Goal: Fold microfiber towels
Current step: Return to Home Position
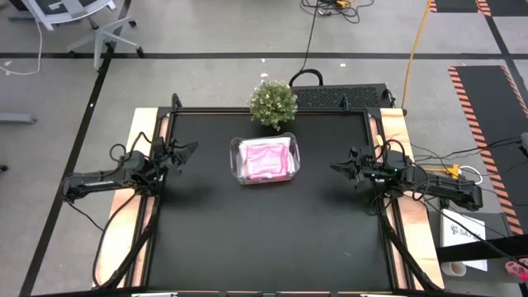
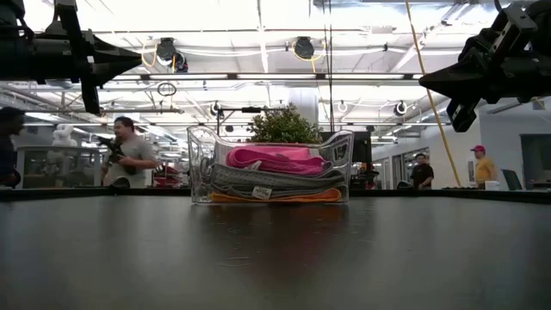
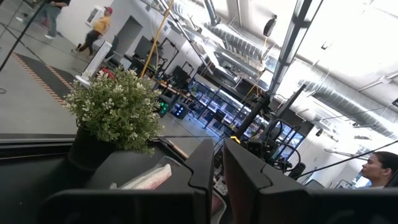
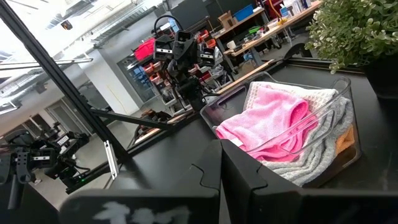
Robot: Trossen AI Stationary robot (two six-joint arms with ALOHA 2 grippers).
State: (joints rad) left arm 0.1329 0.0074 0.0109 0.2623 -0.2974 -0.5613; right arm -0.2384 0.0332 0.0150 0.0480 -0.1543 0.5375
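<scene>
The microfiber towels (image 2: 275, 176) are all inside the clear plastic tub (image 2: 200, 164), which stands toward the far middle of the black table (image 1: 272, 239), just on the near side of the small potted plant (image 1: 273, 102). The table fills most of the scene, and I see no cloth lying on it outside the tub, so I judge the folding is finished and nothing waits to be picked up. My two arms come next in size. They lie out along the left and right edges, well apart from the tub and raised off the surface, each pointing inward. I read that as a resting pose, held wide so that nothing knocks the tub. The tub keeps the cloths as a flat stack that cannot spread: the orange-yellow towel (image 2: 284, 197) at the bottom, the grey towels (image 2: 275, 180) in the middle, and the pink towel (image 1: 266, 159) on top, a little rumpled and rising to about the rim. My left gripper (image 1: 190, 150) has its fingers pressed together on nothing, and my right gripper (image 1: 337, 167) is likewise closed up and empty; with no cloth to carry there is no reason to spread them. Beyond the table, people stand in the room, far from my work
</scene>
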